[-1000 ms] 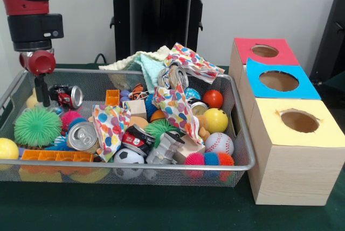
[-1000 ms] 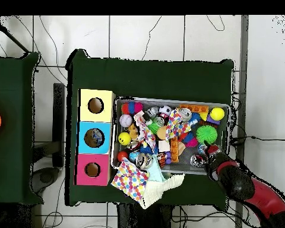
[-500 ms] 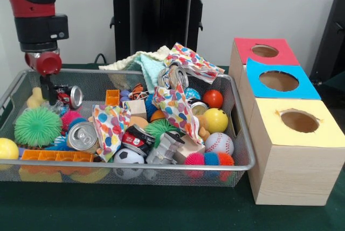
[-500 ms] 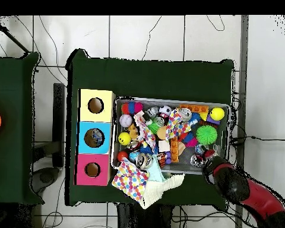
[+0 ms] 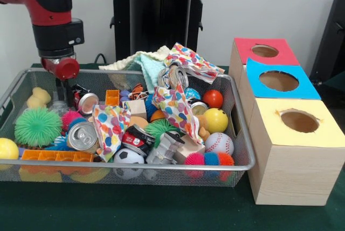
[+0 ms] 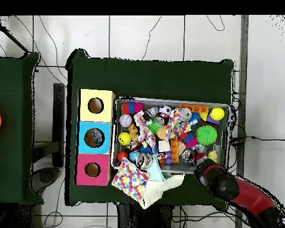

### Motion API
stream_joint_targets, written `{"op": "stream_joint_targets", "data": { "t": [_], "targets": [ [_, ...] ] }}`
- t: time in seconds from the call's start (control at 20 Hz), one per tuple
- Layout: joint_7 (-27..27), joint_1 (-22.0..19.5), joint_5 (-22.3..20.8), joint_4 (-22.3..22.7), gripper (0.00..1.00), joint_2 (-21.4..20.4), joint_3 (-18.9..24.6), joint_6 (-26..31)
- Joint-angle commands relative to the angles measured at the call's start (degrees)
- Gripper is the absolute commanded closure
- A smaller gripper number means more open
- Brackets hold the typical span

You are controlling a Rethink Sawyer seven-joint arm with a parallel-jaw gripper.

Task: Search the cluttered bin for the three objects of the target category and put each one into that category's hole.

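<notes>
Gripper point(image 5: 63, 92) tips down inside wire mesh bin point(image 5: 161, 165), grip state unclear, beside red-black crushed can point(image 5: 84, 100), three holed boxes: red point(image 5: 262, 51), blue point(image 5: 278, 80), yellow point(image 5: 297, 123).

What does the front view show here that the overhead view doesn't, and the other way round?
Front only: the sides of the wire bin and the boxes' wooden fronts, with the pincer low beside a crushed can. Overhead only: the whole green table and the tiled floor around it. Both: the red box, blue box, yellow box and dotted cloth.
</notes>
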Motion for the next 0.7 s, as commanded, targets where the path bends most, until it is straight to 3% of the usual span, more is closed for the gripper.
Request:
{"op": "stream_joint_targets", "data": {
  "t": [0.05,0.3,0.7],
  "targets": [
    [2.81,1.16,-1.98,-3.88,0.0,3.61,-2.88,-2.49],
    [3.41,1.8,-0.97,-5.07,0.0,3.4,-1.74,-5.05],
    [2.57,-1.4,-0.69,-5.43,0.0,1.57,4.1,-7.18]
  ]
}}
